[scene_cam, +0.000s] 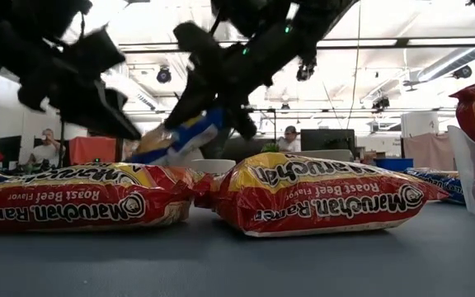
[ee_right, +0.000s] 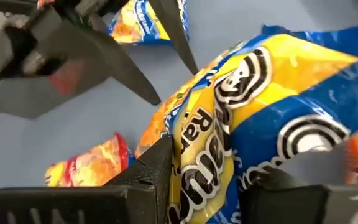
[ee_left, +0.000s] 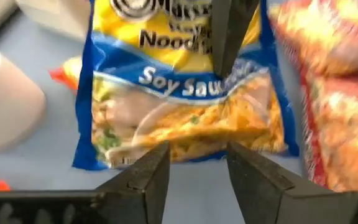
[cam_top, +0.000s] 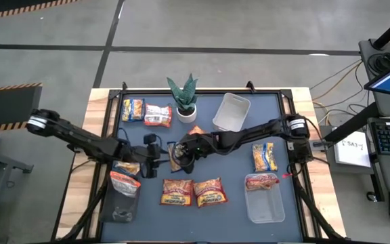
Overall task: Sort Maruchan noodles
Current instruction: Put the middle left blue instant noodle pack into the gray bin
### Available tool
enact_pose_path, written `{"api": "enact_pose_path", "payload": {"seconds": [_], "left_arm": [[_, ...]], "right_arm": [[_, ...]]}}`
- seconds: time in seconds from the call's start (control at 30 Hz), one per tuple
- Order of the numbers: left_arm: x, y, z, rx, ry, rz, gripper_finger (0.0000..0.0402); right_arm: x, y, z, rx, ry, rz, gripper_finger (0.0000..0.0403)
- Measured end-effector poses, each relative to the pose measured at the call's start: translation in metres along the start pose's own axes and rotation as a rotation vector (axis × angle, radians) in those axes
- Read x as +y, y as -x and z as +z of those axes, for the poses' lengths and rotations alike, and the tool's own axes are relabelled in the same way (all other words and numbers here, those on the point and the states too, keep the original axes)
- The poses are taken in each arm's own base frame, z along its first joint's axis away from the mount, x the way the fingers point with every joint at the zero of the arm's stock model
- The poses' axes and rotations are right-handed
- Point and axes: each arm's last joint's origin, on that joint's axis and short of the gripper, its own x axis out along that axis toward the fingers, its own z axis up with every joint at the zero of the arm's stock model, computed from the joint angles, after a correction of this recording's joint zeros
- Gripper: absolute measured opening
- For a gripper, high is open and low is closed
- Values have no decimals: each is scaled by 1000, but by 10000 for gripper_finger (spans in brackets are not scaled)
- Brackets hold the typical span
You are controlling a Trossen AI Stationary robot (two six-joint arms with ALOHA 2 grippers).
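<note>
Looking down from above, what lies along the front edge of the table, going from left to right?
A clear bin holding an orange-red noodle packet → two Roast Beef Maruchan packets side by side, first, then → a clear bin with a red packet in its far end.

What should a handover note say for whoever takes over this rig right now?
Right end effector: part open around the yellow-and-blue soy sauce packet, held above the table at mid-table.
Left end effector: open, just beside that packet, holding nothing.
Done, as it looks: one packet in the left bin, one in the right bin.
Left: two roast beef packets at the front centre, a yellow-and-blue packet on the right, two packets at the back left by the plant, plus the held one. The back bin holds nothing.
</note>
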Motion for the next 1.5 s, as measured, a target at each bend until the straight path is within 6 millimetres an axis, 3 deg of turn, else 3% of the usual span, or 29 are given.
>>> {"api": "enact_pose_path", "payload": {"seconds": [0.3, 0.57, 0.73, 1.07, 1.27, 1.5], "left_arm": [[9, 29, 27, -235, -57, 51, 144], [14, 39, 47, -402, -58, 179, 143], [13, 35, 50, -430, -41, 196, 143], [7, 18, 52, -453, -6, 199, 143], [4, 12, 56, -519, 80, 182, 143], [0, 5, 61, -609, 184, 134, 143]], "right_arm": [[9, 44, 14, 34, 127, -39, 97], [10, 88, 16, -1, 198, -46, 96], [2, 113, 7, -159, 259, -128, 91], [-18, 141, -33, -534, 393, -6, 88], [-21, 155, -43, -623, 509, 60, 88], [-23, 157, -47, -656, 599, 36, 88]]}}
